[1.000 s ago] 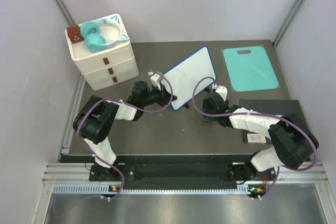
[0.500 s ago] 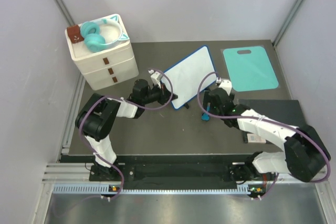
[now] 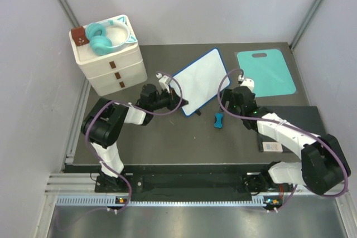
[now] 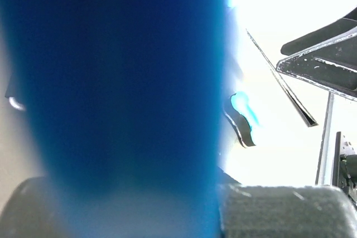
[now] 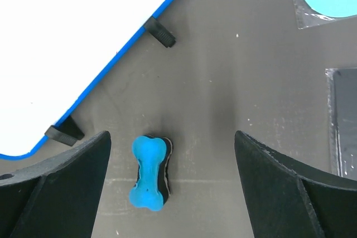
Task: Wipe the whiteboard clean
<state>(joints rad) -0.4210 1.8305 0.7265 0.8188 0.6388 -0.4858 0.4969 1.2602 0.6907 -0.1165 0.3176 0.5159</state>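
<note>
The whiteboard (image 3: 201, 82) is tilted up off the table at centre, its white face blank, blue rim and black feet showing. My left gripper (image 3: 177, 103) is shut on its lower left corner; the left wrist view is filled by the blurred blue rim (image 4: 111, 82). A blue bone-shaped eraser (image 3: 218, 120) lies flat on the table just below the board's lower edge. My right gripper (image 3: 228, 104) hangs open above it, touching nothing. In the right wrist view the eraser (image 5: 149, 172) lies between the spread fingers, closer to the left one, with the whiteboard (image 5: 83, 26) at top left.
A white drawer unit (image 3: 111, 62) with teal headphones (image 3: 103, 37) on top stands at back left. A teal mat (image 3: 265, 73) lies at back right. A dark pad (image 3: 295, 121) with a small white card (image 3: 271, 146) lies at front right.
My right gripper has opened, let the eraser go onto the table, and pulled up and to the right. The left gripper keeps its hold on the whiteboard.
</note>
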